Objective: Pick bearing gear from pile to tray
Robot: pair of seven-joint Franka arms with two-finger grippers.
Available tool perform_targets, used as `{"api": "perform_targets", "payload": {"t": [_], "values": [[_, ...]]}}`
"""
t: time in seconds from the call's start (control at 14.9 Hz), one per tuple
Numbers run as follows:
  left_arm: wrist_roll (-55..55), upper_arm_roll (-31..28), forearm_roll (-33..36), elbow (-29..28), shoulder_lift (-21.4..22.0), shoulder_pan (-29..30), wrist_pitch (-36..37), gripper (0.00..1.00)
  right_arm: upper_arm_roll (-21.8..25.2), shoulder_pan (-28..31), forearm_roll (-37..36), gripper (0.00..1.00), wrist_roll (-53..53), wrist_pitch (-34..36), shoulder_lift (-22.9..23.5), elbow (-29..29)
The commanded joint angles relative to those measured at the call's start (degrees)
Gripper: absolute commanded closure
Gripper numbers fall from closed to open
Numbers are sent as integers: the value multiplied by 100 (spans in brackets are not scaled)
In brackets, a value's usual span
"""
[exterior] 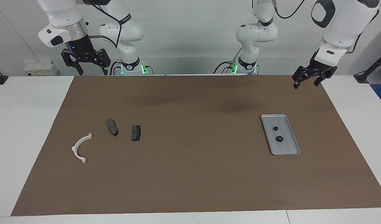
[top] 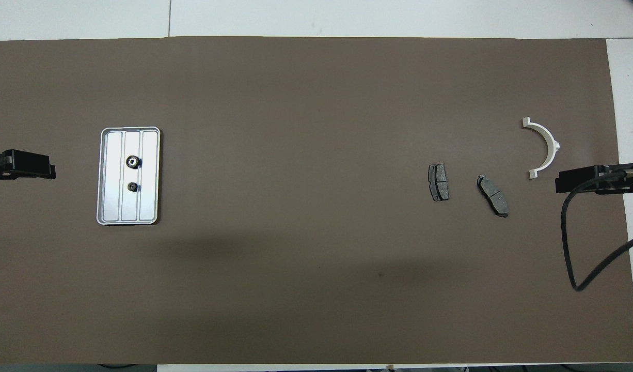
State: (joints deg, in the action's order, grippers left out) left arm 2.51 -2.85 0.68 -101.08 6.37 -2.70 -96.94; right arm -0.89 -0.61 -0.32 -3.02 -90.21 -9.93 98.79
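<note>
Both arms wait, raised at the robots' edge of the brown mat (exterior: 196, 174), one at each end.

Left gripper (exterior: 309, 81): hangs over the mat's corner at the left arm's end. Fingers spread wide, nothing between them.

Right gripper (exterior: 90, 69): hangs over the mat's corner at the right arm's end. Fingers spread wide, nothing held.

Out from the left gripper, farther from the robots, lies the tray (exterior: 290, 121). Its long axis runs away from the robots, slightly skewed. Two small black round gears (exterior: 275, 128) (exterior: 279, 139) sit on it, one farther out than the other, apart and not touching the rim. In the overhead view the same tray (top: 150, 175) shows both gears along its middle strip.

Out from the right gripper lies the rest of the pile: two dark grey pads (exterior: 112, 127) (exterior: 136, 133) side by side but apart, then the white arc bracket (exterior: 80, 148), farthest out and nearest the right arm's end of the table.

Key relation: no black round piece shows among the loose parts; both visible ones are already on the tray. Judgement: the gear transfers look done, or nearly so. If another gear were to turn up in the pile, the right arm is the nearer one to it and the left arm the nearer one to the tray, with the pile and tray well apart across the mat's length.
</note>
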Motion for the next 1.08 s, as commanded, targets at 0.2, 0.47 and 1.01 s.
{"api": "perform_targets", "payload": {"t": [0.2, 0.47, 1.01], "values": [[-66, -111, 11, 343, -197, -117, 360, 0, -25, 105, 146, 0, 144, 4, -53, 8], [-66, -102, 20, 247, -110, -126, 474, 0, -34, 96, 146, 0, 144, 21, -53, 17], [-146, -93, -268, 281, -110, -126, 422, 0, -34, 96, 146, 0, 144, 30, -71, 17]]}}
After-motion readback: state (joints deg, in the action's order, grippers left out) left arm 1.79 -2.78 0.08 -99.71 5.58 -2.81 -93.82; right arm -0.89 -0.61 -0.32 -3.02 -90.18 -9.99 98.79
